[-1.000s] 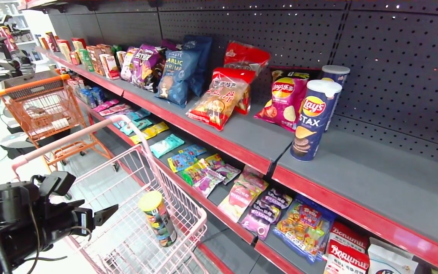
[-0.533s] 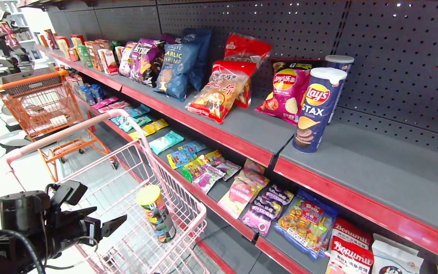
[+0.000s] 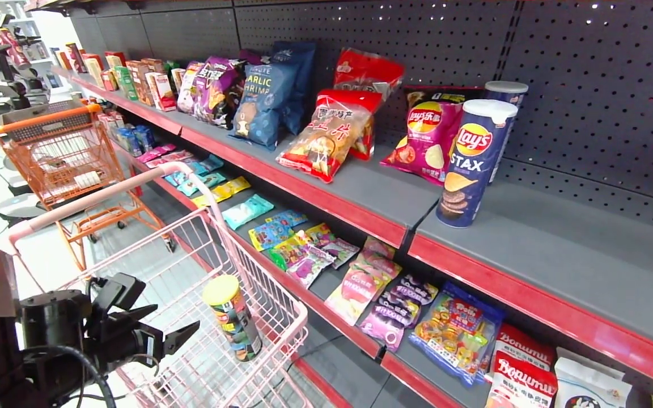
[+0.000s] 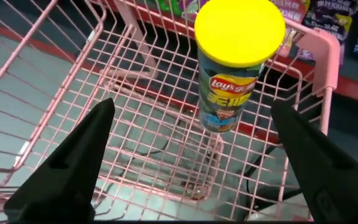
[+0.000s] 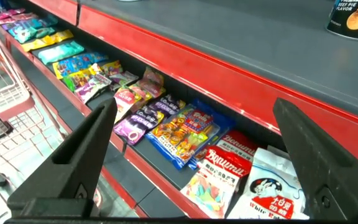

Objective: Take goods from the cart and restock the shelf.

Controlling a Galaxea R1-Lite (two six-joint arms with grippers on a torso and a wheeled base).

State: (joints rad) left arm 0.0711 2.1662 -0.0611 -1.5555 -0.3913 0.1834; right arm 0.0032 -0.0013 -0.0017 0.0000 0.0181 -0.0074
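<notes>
yellow-lidded, green-labelled chip can (image 4: pixel 232 93) upright in pink cart (image 4: pixel 327 62)

**Wire, gloss film and matt board**

The cart (image 3: pixel 105 197) is pink-coated metal wire, lightly shiny. The can (image 3: pixel 236 326) in it has a glossy printed wrap and a smooth yellow plastic lid (image 4: pixel 240 30). The shelf (image 3: pixel 559 255) looks matt grey, its front lip (image 3: pixel 530 303) glossy red. The pegboard (image 3: pixel 417 39) is matt dark perforated sheet. The bags (image 3: pixel 326 144) are shiny crinkled film. The left gripper (image 4: pixel 191 104) and right gripper (image 5: pixel 191 104) look matt black.
</notes>
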